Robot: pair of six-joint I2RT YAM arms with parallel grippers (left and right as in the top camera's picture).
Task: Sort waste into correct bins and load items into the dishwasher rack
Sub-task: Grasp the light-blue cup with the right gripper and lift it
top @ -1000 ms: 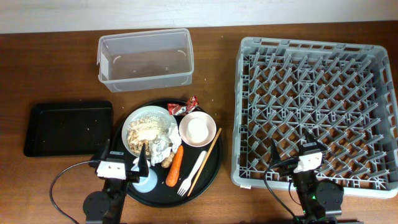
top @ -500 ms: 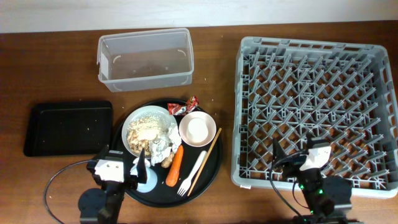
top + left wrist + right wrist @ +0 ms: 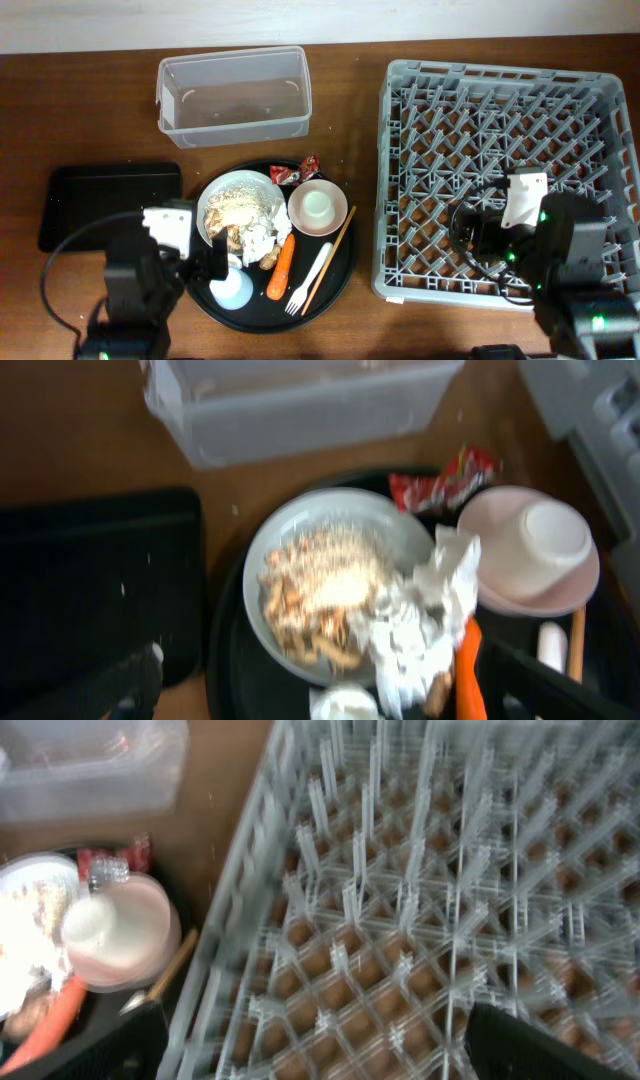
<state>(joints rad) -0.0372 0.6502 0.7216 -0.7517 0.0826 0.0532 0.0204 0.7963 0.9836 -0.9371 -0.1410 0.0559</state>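
Left gripper (image 3: 210, 262) and right gripper (image 3: 465, 235): wide, empty. Tissue (image 3: 420, 610) just ahead of left overlaps scraps (image 3: 325, 585); pinching risks dragging them along.

Left claw (image 3: 186, 262) and right claw (image 3: 503, 235) rose, the right farther over rack (image 3: 480, 110).

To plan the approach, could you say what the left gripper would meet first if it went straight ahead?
Probably the rice-like scraps on the white plate, or the crumpled tissue beside them: the left gripper faces that spot, though depth is unclear.
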